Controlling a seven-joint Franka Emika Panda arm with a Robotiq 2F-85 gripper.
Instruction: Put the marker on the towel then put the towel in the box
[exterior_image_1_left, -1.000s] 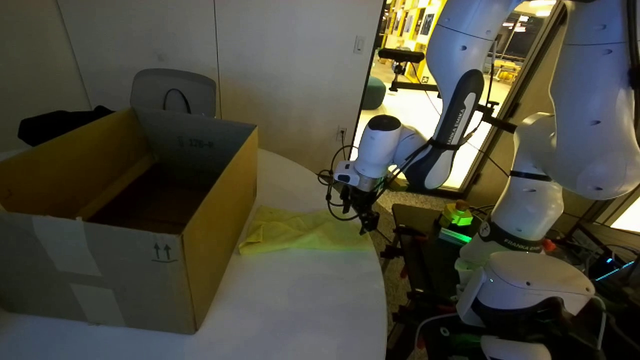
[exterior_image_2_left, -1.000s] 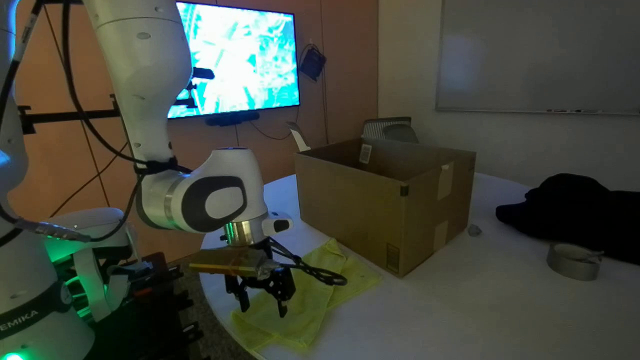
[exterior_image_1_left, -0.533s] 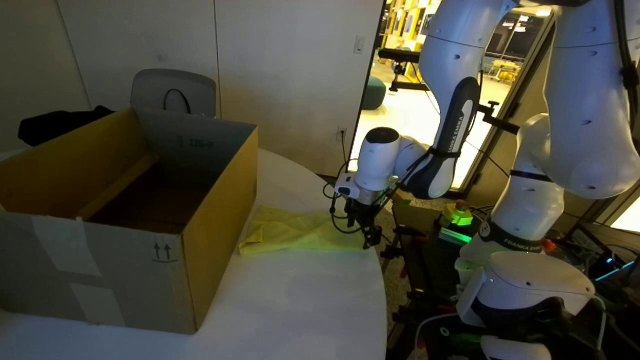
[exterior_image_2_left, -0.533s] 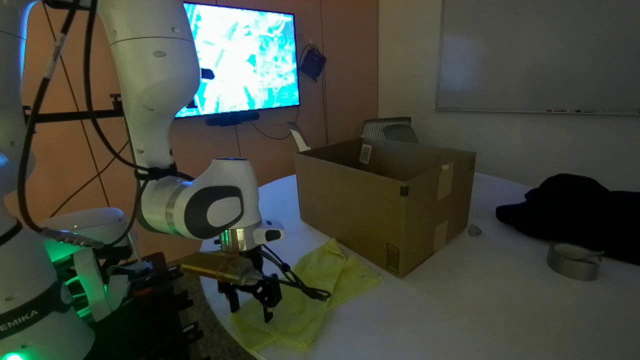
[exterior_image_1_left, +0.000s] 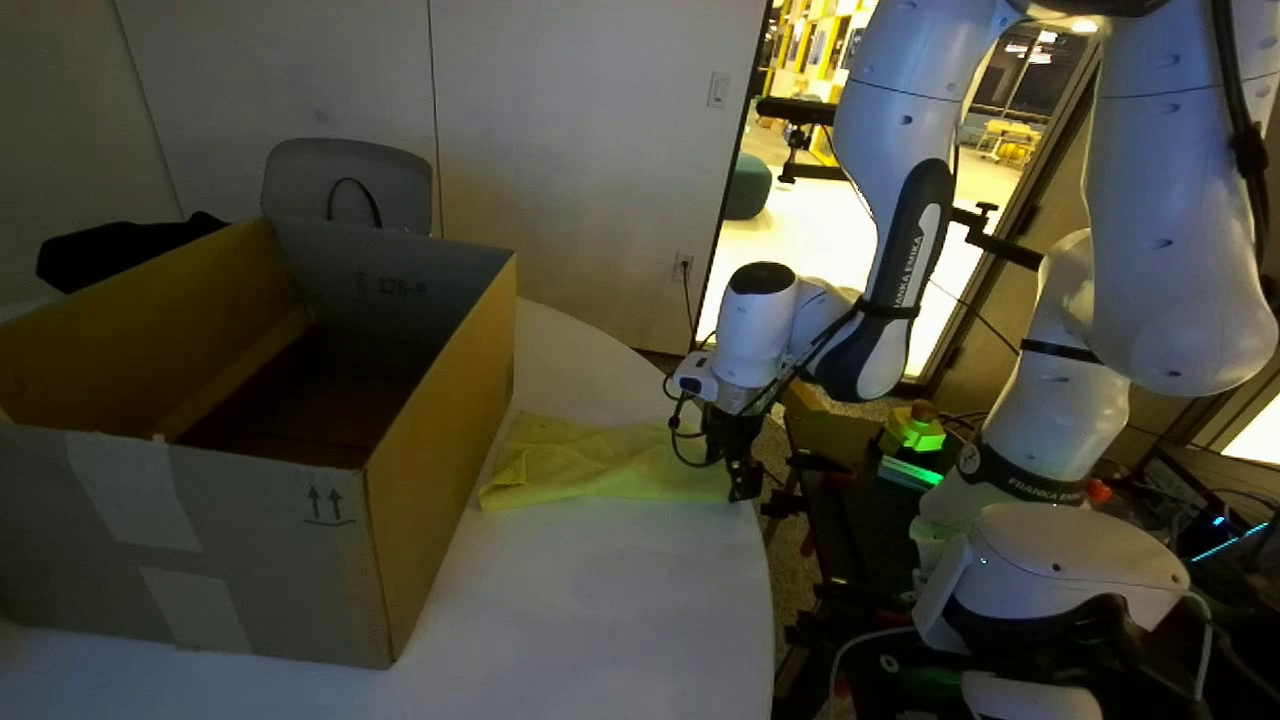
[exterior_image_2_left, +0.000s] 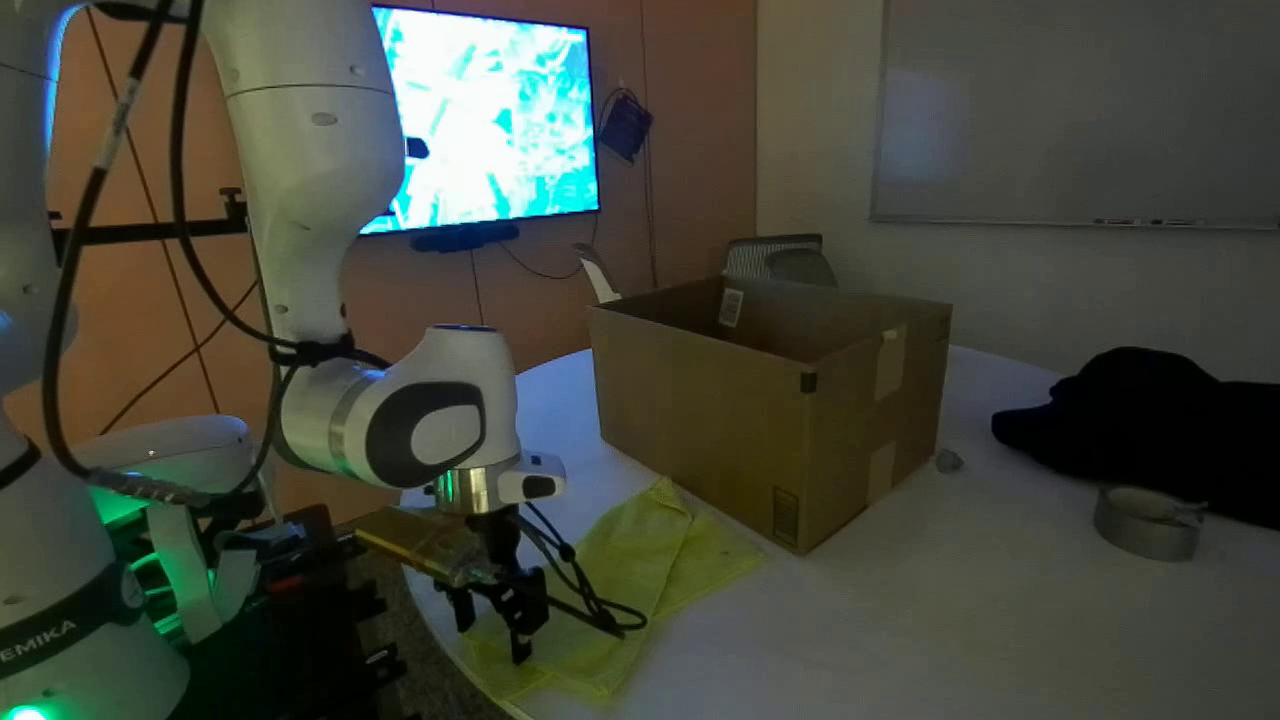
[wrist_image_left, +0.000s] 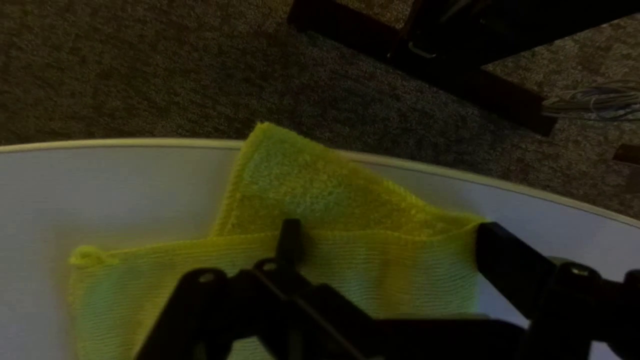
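Yellow towel (exterior_image_2_left: 660, 555) at worktop (exterior_image_2_left: 960, 620) edge; pincer (wrist_image_left: 389, 230) spread, nothing gripped.
Poss. misgrab: may pinch top layer only b/c towel's folded over itself.

The box (exterior_image_1_left: 440, 430) partly hides the chair (exterior_image_1_left: 345, 160) behind it; the blurred gripper (wrist_image_left: 387, 230) covers part of the towel (wrist_image_left: 310, 190) beside the box.

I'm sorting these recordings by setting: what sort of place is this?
Probably an office meeting room, judging by a large, wall-mounted rectangular screen glowing blue-white, a broad, pale grey rectangular whiteboard, and a white table with a curved edge, all in an exterior view.
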